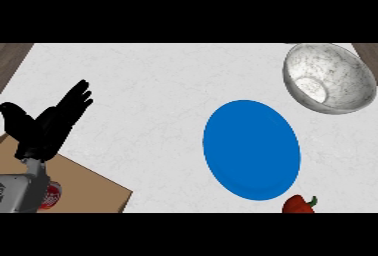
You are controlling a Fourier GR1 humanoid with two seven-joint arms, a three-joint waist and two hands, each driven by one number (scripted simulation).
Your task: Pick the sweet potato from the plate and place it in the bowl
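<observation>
A black left hand (46,125) with slim fingers joins a boxy grey forearm (22,192) beside a red-and-white round item

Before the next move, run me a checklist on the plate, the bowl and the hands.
1. Sweet potato on the blue plate: not ok, the plate shows bare and no sweet potato is in view.
2. Sweet potato in the metal bowl: not ok, its inside looks empty.
3. Bowl upright and unblocked: ok, at the counter's far right.
4. Left robot hand: ok, open, fingers up, resting at the left edge above a brown board.
5. Right robot hand: cannot tell, not in view.
6. Red pepper near the plate's lower rim: ok, apart from the plate.
</observation>
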